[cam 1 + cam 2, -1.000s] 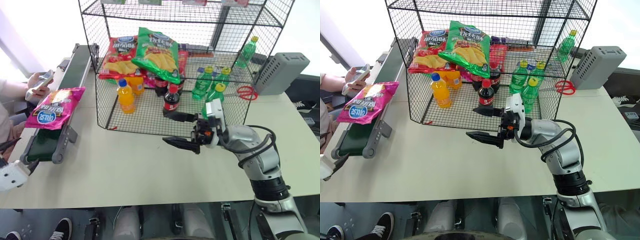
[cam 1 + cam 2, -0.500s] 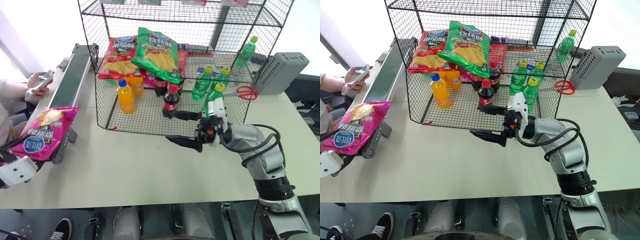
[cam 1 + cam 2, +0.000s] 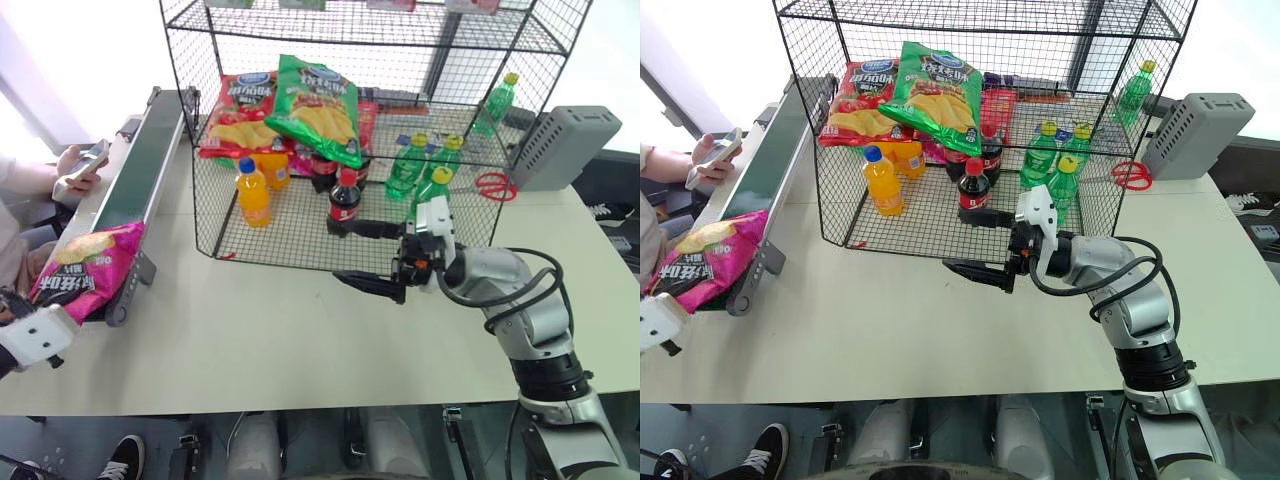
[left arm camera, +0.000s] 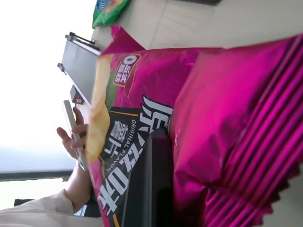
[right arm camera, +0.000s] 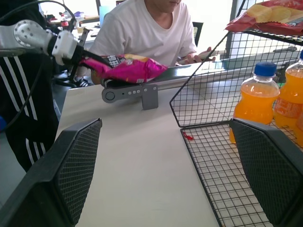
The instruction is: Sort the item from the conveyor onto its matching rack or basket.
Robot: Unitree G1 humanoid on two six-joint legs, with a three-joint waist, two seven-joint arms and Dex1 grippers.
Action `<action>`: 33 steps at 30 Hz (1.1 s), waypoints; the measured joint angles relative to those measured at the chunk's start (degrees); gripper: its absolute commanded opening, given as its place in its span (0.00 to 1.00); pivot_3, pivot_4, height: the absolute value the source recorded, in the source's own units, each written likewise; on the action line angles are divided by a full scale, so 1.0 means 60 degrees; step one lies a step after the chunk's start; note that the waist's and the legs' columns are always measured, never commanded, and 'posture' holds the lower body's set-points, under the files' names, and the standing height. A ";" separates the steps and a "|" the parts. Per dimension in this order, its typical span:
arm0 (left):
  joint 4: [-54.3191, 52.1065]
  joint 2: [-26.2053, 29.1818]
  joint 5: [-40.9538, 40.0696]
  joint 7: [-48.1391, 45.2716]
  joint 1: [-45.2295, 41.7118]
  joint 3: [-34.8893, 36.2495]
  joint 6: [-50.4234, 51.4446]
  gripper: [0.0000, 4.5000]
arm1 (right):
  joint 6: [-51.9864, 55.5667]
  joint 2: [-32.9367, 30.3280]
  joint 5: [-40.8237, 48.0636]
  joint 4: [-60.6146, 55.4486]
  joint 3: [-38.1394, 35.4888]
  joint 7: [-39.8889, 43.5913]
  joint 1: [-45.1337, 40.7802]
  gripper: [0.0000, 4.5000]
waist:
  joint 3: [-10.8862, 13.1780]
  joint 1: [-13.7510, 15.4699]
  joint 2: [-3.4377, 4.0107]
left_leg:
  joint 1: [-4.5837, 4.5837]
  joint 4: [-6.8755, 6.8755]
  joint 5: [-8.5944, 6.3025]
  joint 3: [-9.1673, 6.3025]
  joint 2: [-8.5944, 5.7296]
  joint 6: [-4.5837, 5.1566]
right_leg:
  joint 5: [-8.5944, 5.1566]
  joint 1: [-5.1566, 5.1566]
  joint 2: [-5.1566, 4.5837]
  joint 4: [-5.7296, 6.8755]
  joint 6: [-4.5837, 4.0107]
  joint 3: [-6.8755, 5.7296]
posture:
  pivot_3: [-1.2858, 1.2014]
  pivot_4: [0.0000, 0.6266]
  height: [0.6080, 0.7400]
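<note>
Pink bag (image 3: 88,270) slid down conveyor (image 3: 135,180); left hand (image 5: 87,59) now clamps it, fingertips hidden

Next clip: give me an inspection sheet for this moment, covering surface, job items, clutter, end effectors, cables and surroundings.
Surface: pale table, bare in front of the rack.
Job items: pink crisps bag at the near end of the conveyor; black wire rack holds red and green crisps bags, orange, cola and green bottles.
Clutter: red scissors and grey box beside the rack.
End effectors: left end effector shut on the pink crisps bag; right end effector open, empty, before the rack.
Cables: black cable along the right arm.
Surroundings: seated person holding a phone behind the conveyor.
</note>
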 measured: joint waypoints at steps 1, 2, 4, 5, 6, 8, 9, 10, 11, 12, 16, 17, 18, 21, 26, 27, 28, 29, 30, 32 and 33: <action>-0.0143 -0.0003 -0.0475 -0.0200 -0.0144 0.0011 0.0310 0.01 | -0.0016 -0.0003 -0.0010 0.0008 0.0000 0.0016 -0.0002 1.00 | 0.0000 -0.0001 0.0000 | 0.0000 0.0000 0.0000 0.0000 0.0000 0.0000 | 0.0000 0.0000 0.0000 0.0001 0.0000 0.0000 | 0.52 0.24 1.00; -0.0402 -0.0008 -0.1132 -0.0477 -0.0285 0.0050 0.0770 0.01 | -0.0044 -0.0009 -0.0031 0.0023 0.0001 0.0045 -0.0004 1.00 | -0.0001 -0.0002 -0.0001 | -0.0001 0.0000 0.0000 -0.0002 0.0000 0.0000 | 0.0000 0.0000 0.0001 0.0001 0.0000 0.0000 | 0.52 0.24 1.00; -0.1422 -0.0069 -0.3081 -0.1254 -0.0386 0.0340 0.2042 0.01 | -0.0112 -0.0030 -0.0088 0.0092 0.0000 0.0085 -0.0016 1.00 | -0.0002 -0.0024 -0.0004 | -0.0003 0.0001 0.0000 -0.0003 0.0003 0.0000 | 0.0001 0.0000 -0.0002 0.0000 0.0001 0.0002 | 0.52 0.24 1.00; -0.1994 -0.0078 -0.4032 -0.1623 -0.0348 0.0507 0.2702 0.01 | -0.0124 -0.0061 -0.0097 0.0146 -0.0002 0.0106 -0.0027 1.00 | -0.0002 -0.0026 -0.0004 | -0.0003 0.0001 0.0000 -0.0002 0.0001 0.0000 | 0.0001 0.0001 -0.0004 0.0001 0.0002 0.0004 | 0.52 0.24 1.00; -0.2742 -0.0077 -0.5256 -0.2044 -0.0164 0.0741 0.3710 0.01 | -0.0125 -0.0142 -0.0104 0.0194 -0.0002 0.0177 -0.0026 1.00 | -0.0001 -0.0040 -0.0003 | -0.0003 0.0001 0.0000 -0.0002 0.0002 0.0000 | 0.0001 0.0001 -0.0004 0.0001 0.0002 0.0007 | 0.52 0.24 1.00; -0.3963 -0.0038 -0.7304 -0.2630 0.0333 0.1151 0.5527 0.01 | -0.0099 -0.0363 -0.0085 0.0216 -0.0029 0.0321 -0.0028 1.00 | 0.0001 -0.0090 0.0001 | 0.0004 0.0000 0.0000 0.0001 0.0003 0.0000 | 0.0001 0.0000 0.0001 0.0003 0.0003 0.0018 | 0.52 0.24 1.00; -0.4564 -0.0002 -0.8288 -0.2945 0.0617 0.1349 0.6530 0.01 | -0.0034 -0.0477 -0.0040 0.0222 -0.0081 0.0417 -0.0028 1.00 | 0.0003 -0.0092 0.0004 | 0.0007 0.0000 0.0000 0.0000 0.0003 0.0000 | 0.0001 0.0000 0.0006 0.0006 0.0003 0.0018 | 0.52 0.24 1.00; -0.4975 0.0000 -0.9058 -0.3086 0.0714 0.1461 0.7245 0.01 | 0.0023 -0.0588 -0.0013 0.0240 -0.0093 0.0494 -0.0029 1.00 | 0.0004 -0.0074 0.0006 | 0.0009 0.0000 0.0001 -0.0003 0.0002 -0.0001 | 0.0000 0.0001 0.0010 0.0011 0.0002 0.0017 | 0.52 0.24 1.00; -0.5317 0.0015 -0.9870 -0.3148 0.0806 0.1583 0.7946 0.01 | 0.0024 -0.0699 -0.0037 0.0265 -0.0072 0.0620 -0.0027 1.00 | 0.0004 -0.0056 0.0006 | 0.0011 0.0001 0.0001 -0.0005 0.0002 -0.0001 | 0.0000 0.0002 0.0015 0.0015 0.0001 0.0017 | 0.52 0.24 1.00; -0.5733 0.0082 -1.0811 -0.3218 0.0967 0.1735 0.8776 0.01 | -0.0023 -0.0859 -0.0117 0.0285 -0.0030 0.0811 -0.0007 1.00 | 0.0004 -0.0044 0.0005 | 0.0012 0.0002 0.0001 -0.0009 0.0002 -0.0001 | -0.0001 0.0006 0.0018 0.0014 0.0000 0.0018 | 0.52 0.24 1.00; -0.6805 0.0334 -1.3586 -0.3039 0.1127 0.1956 1.1092 0.01 | 0.0750 -0.1040 0.0436 0.0308 -0.0011 0.1087 0.0085 1.00 | 0.0007 -0.0022 0.0012 | 0.0044 0.0001 0.0001 -0.0005 -0.0003 -0.0001 | -0.0003 0.0030 0.0017 0.0014 -0.0003 0.0029 | 0.52 0.24 1.00; -0.6973 0.0228 -1.4321 -0.2741 0.0766 0.1815 1.1450 0.01 | 0.1794 -0.1302 0.1126 0.0115 -0.0010 0.1165 0.0165 1.00 | 0.0010 0.0016 0.0015 | 0.0043 0.0001 0.0001 -0.0008 -0.0005 -0.0001 | -0.0003 0.0032 0.0016 0.0014 -0.0004 0.0030 | 0.52 0.24 1.00; -0.7091 0.0147 -1.4836 -0.2515 0.0523 0.1693 1.1628 0.01 | 0.2559 -0.1522 0.1624 -0.0033 -0.0005 0.1224 0.0218 1.00 | 0.0009 0.0029 0.0014 | 0.0042 0.0002 0.0001 -0.0011 -0.0007 -0.0001 | -0.0003 0.0035 0.0014 0.0013 -0.0004 0.0032 | 0.52 0.24 1.00; -0.7102 0.0077 -1.6132 -0.2056 0.0027 0.1300 1.2339 0.01 | 0.4069 -0.1840 0.2855 -0.0473 -0.0076 0.1369 0.0342 1.00 | 0.0007 0.0005 0.0011 | 0.0047 0.0002 0.0001 -0.0008 -0.0010 0.0000 | -0.0003 0.0037 0.0018 0.0012 -0.0004 0.0037 | 0.52 0.24 1.00; -0.7021 -0.0420 -1.7416 -0.1457 -0.1127 0.0042 1.3136 0.01 | 0.5064 -0.1531 0.3962 -0.0463 -0.0379 0.1119 -0.0349 1.00 | 0.0006 -0.0024 0.0011 | 0.0069 0.0000 0.0000 -0.0004 -0.0010 0.0000 | -0.0003 0.0041 0.0036 0.0021 -0.0006 0.0058 | 0.52 0.24 1.00; -0.7021 -0.0428 -1.7469 -0.1443 -0.1263 -0.0147 1.3248 0.01 | 0.5056 -0.1417 0.3953 -0.0390 -0.0370 0.1051 -0.0437 1.00 | 0.0005 -0.0012 0.0009 | 0.0068 0.0000 0.0000 -0.0004 -0.0010 0.0000 | -0.0003 0.0042 0.0037 0.0021 -0.0006 0.0057 | 0.52 0.24 1.00; -0.7011 -0.0456 -1.7523 -0.1427 -0.1441 -0.0315 1.3413 0.01 | 0.5058 -0.1310 0.3950 -0.0314 -0.0353 0.1000 -0.0447 1.00 | 0.0005 -0.0004 0.0009 | 0.0067 -0.0001 0.0000 -0.0002 -0.0012 0.0000 | -0.0003 0.0043 0.0036 0.0020 -0.0006 0.0058 | 0.52 0.24 1.00; -0.6992 -0.0502 -1.7598 -0.1376 -0.1631 -0.0490 1.3525 0.01 | 0.5117 -0.1189 0.3973 -0.0191 -0.0341 0.0958 -0.0444 1.00 | 0.0005 0.0017 0.0009 | 0.0065 0.0000 0.0000 -0.0002 -0.0013 0.0000 | -0.0003 0.0043 0.0034 0.0017 -0.0006 0.0058 | 0.52 0.24 1.00; -0.6959 -0.0600 -1.7635 -0.1298 -0.1863 -0.0638 1.3580 0.01 | 0.5236 -0.1074 0.4028 -0.0135 -0.0344 0.0896 -0.0441 1.00 | 0.0005 0.0036 0.0009 | 0.0060 0.0000 0.0000 -0.0003 -0.0015 0.0000 | -0.0003 0.0043 0.0030 0.0015 -0.0005 0.0058 | 0.52 0.24 1.00; -0.6827 -0.0774 -1.7745 -0.1166 -0.2393 -0.0885 1.3595 0.01 | 0.5483 -0.0980 0.4286 -0.0137 -0.0335 0.0878 -0.0442 1.00 | 0.0005 0.0057 0.0009 | 0.0058 0.0001 0.0001 -0.0003 -0.0018 0.0000 | -0.0002 0.0043 0.0029 0.0013 -0.0005 0.0058 | 0.52 0.24 1.00; -0.6767 -0.0851 -1.7766 -0.1123 -0.2600 -0.0950 1.3615 0.01 | 0.5598 -0.0977 0.4380 -0.0158 -0.0342 0.0872 -0.0438 1.00 | 0.0005 0.0048 0.0008 | 0.0059 0.0001 0.0001 -0.0002 -0.0018 0.0000 | -0.0002 0.0043 0.0028 0.0013 -0.0005 0.0058 | 0.52 0.24 1.00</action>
